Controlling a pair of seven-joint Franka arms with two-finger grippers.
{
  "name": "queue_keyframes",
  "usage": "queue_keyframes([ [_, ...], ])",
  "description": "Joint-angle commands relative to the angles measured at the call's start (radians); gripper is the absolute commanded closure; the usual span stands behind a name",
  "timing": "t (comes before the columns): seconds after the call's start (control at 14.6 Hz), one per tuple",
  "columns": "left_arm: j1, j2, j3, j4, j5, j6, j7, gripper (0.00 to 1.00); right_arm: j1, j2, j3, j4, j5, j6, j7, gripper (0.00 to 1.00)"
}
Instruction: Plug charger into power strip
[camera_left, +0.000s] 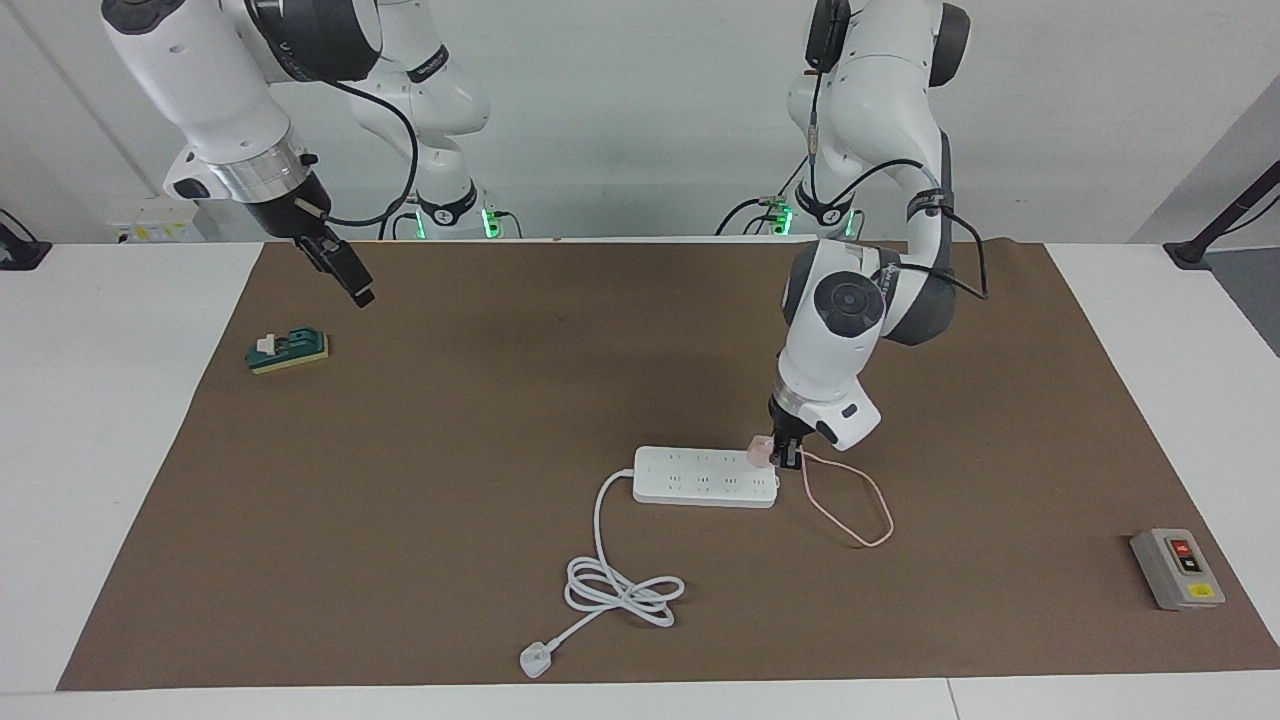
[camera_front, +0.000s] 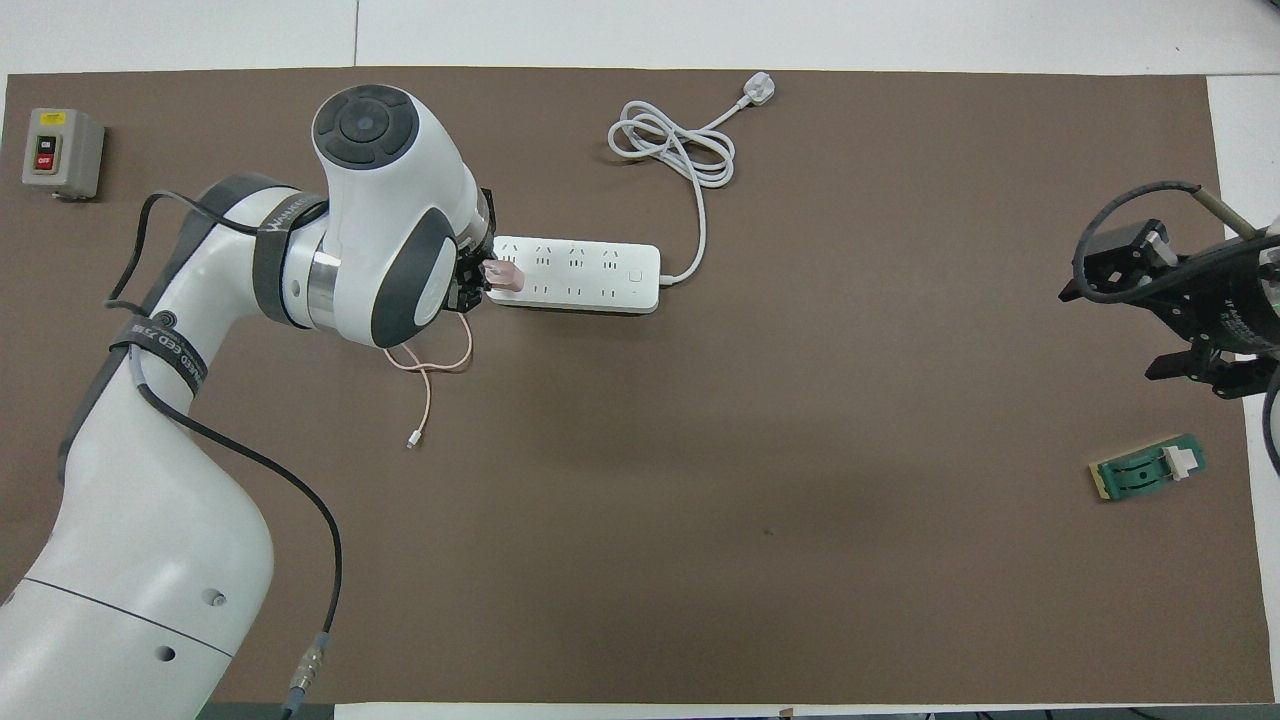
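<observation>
The white power strip (camera_left: 706, 476) (camera_front: 580, 276) lies flat in the middle of the brown mat. My left gripper (camera_left: 783, 455) (camera_front: 478, 281) is shut on the small pink charger (camera_left: 761, 451) (camera_front: 503, 277) and holds it over the strip's end toward the left arm. The charger's thin pink cable (camera_left: 850, 505) (camera_front: 428, 365) loops on the mat beside that end. Whether the prongs touch a socket cannot be seen. My right gripper (camera_left: 350, 280) (camera_front: 1190, 330) hangs open in the air over the mat's edge at the right arm's end.
The strip's thick white cord (camera_left: 615, 580) (camera_front: 680, 150) coils farther from the robots and ends in a white plug (camera_left: 535, 660). A grey button box (camera_left: 1178, 568) (camera_front: 58, 152) sits toward the left arm's end. A green block (camera_left: 288, 350) (camera_front: 1148, 468) lies below the right gripper.
</observation>
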Motion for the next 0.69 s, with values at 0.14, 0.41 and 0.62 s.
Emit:
queue_keyframes([
  [0.14,-0.018,0.014,0.011,0.047,0.052,-0.072,-0.039,1.00,-0.002,0.021,-0.006,0.028,-0.023,-0.015,-0.012,0.00],
  [0.41,-0.017,0.009,0.011,0.045,0.080,-0.080,-0.040,1.00,0.013,0.027,-0.005,0.030,-0.024,-0.008,-0.024,0.00],
  [0.62,-0.017,0.011,0.011,0.045,0.081,-0.080,-0.037,1.00,0.139,0.104,-0.124,0.105,-0.029,-0.051,-0.139,0.00],
])
